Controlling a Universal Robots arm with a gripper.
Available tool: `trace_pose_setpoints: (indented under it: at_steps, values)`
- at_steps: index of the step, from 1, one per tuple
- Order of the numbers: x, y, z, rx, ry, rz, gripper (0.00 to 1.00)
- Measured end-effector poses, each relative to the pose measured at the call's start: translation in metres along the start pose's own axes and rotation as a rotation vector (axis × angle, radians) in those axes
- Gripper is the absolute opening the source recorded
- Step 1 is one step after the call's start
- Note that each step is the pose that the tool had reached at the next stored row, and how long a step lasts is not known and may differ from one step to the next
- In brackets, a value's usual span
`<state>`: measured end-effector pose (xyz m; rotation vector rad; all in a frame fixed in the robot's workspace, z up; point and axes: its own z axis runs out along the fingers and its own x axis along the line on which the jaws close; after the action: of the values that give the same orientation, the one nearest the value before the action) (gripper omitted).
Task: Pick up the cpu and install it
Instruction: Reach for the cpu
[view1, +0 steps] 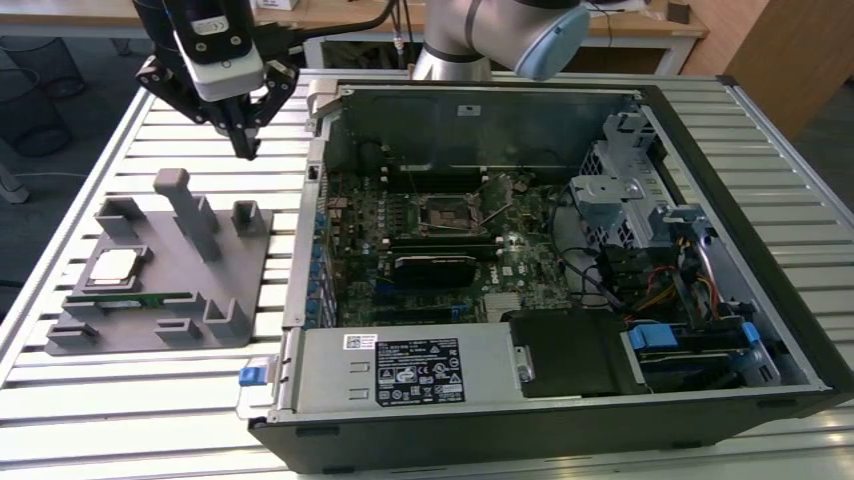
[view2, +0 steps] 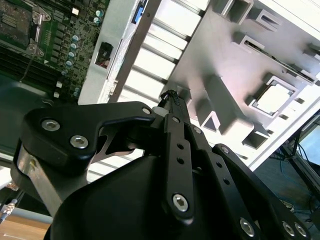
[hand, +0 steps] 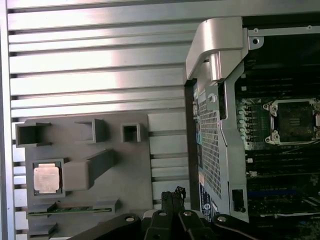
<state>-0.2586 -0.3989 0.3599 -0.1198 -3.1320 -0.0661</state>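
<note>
One end effector (view1: 244, 150) hangs empty above the desk (view1: 134, 410), its jaws pressed together. In the exterior view the cpu (view1: 114, 268) sits in the grey tray (view1: 254, 270) toward 7 o'clock. Descending closed would likely knock it askew, or clip the tray's tall post (view1: 187, 205).

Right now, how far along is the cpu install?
Nothing looks done: the cpu lies in the tray, and the socket shows no chip. The end effector hangs shut above the table beside the tray, holding nothing. Pickup and install both remain.
</note>
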Motion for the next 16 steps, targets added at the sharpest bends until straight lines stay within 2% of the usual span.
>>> trace_pose_setpoints:
  at_steps: [16]
  values:
    - [0.0082,-0.0007,0.0015,0.0001,0.0016,0.000,0.11]
